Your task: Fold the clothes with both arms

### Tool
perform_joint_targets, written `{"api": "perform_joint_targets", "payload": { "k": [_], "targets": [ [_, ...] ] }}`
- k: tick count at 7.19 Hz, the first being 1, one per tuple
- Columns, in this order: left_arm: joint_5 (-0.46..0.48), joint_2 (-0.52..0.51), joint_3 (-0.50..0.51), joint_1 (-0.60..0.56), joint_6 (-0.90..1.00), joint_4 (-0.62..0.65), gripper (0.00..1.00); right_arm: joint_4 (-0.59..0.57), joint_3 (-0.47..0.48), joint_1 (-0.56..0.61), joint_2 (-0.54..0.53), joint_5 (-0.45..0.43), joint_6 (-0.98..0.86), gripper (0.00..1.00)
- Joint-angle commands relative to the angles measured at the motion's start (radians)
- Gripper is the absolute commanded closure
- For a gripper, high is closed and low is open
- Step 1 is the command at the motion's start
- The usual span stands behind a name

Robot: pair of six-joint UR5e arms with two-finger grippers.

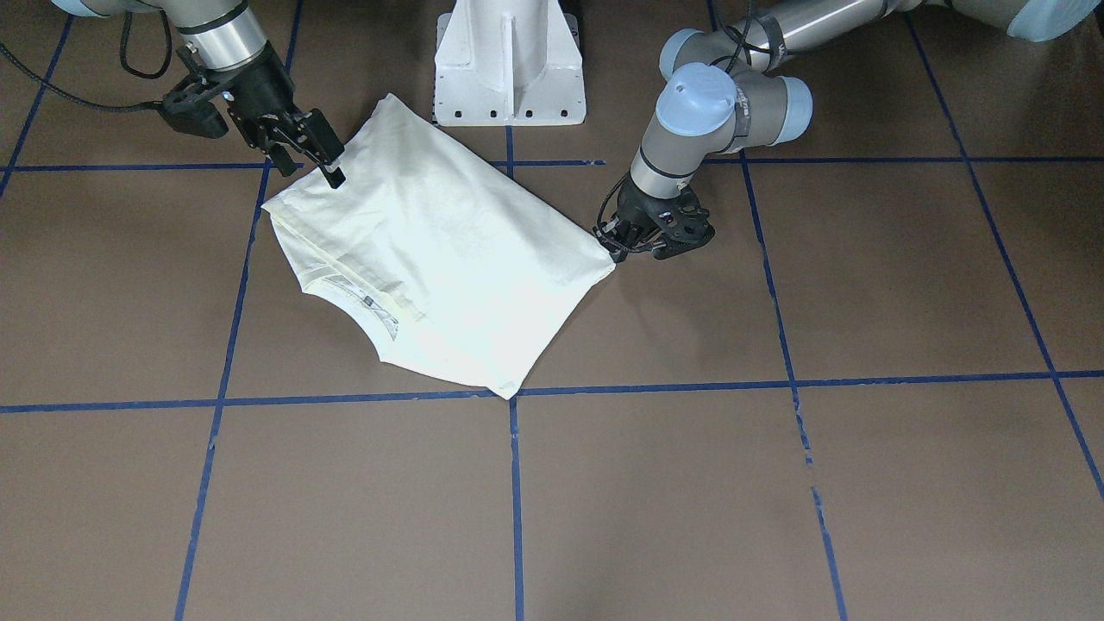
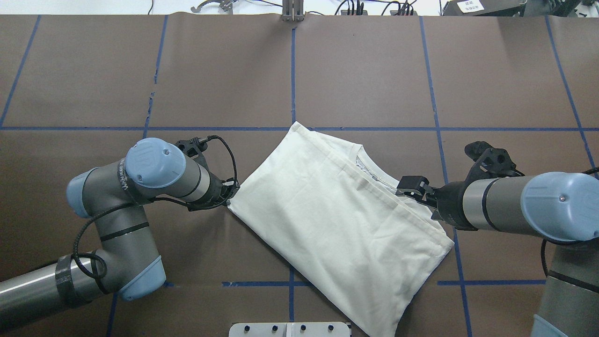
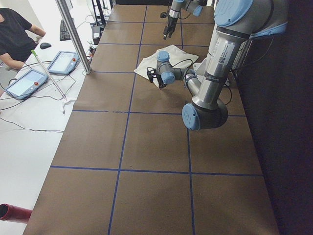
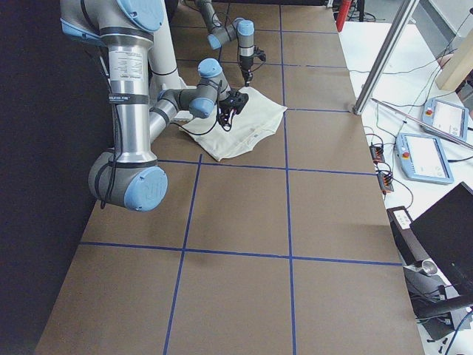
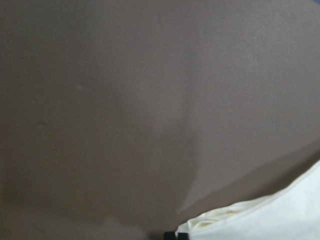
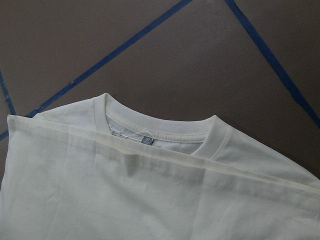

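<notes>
The cream shirt [image 1: 448, 250] lies folded on the brown table, plain reverse up, with its ribbed neckline [image 6: 150, 135] peeking out from under the folded layer. It also shows in the overhead view [image 2: 337, 220]. My left gripper [image 1: 614, 250] sits low on the table at the shirt's side corner, and its fingers look shut on that corner [image 5: 200, 227]. My right gripper [image 1: 332, 172] hovers well above the opposite folded edge, near the neckline end. It looks open and holds nothing. The cat graphic is hidden.
The white pedestal [image 1: 509, 60] stands at the robot's side of the table, just behind the shirt. Blue tape lines [image 1: 515, 500] grid the brown surface. An operator [image 3: 14, 29] and control tablets [image 3: 29, 81] are off the table's far edge.
</notes>
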Motion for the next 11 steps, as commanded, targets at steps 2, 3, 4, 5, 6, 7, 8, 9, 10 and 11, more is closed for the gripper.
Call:
{"api": "perform_joint_targets", "payload": {
  "k": [2,3,4,5,6,7,8,9,10,11],
  "targets": [
    [0.0,0.003,-0.001,-0.121,0.228,0.028,1.0,0.0,-0.002,-0.001,0.001,0.001,0.0,0.0],
    [0.015,-0.021,0.053,-0.165,0.277,0.015,1.0,0.0,-0.002,-0.001,0.001,0.001,0.0,0.0],
    [0.017,-0.119,0.205,-0.228,0.285,-0.042,1.0,-0.002,-0.002,-0.002,0.001,0.001,0.0,0.0],
    [0.017,-0.237,0.407,-0.282,0.284,-0.172,1.0,-0.002,-0.005,-0.002,0.01,-0.006,0.002,0.0],
    [0.021,-0.361,0.596,-0.312,0.282,-0.243,1.0,-0.002,-0.015,-0.001,0.027,-0.006,0.002,0.0],
    [0.076,-0.465,0.75,-0.319,0.279,-0.326,1.0,-0.002,-0.021,-0.004,0.034,-0.008,0.003,0.0],
    [0.074,-0.479,0.768,-0.322,0.284,-0.365,0.69,-0.003,-0.035,-0.01,0.071,-0.006,0.005,0.0],
    [0.045,-0.409,0.633,-0.328,0.282,-0.35,0.58,-0.047,-0.073,-0.019,0.147,-0.006,0.012,0.0],
    [-0.05,-0.279,0.463,-0.33,0.276,-0.351,0.58,-0.215,-0.087,-0.072,0.268,-0.011,0.017,0.0],
    [-0.07,-0.226,0.376,-0.334,0.275,-0.344,0.58,-0.368,-0.104,-0.123,0.38,-0.046,0.088,0.0]
  ]
}}
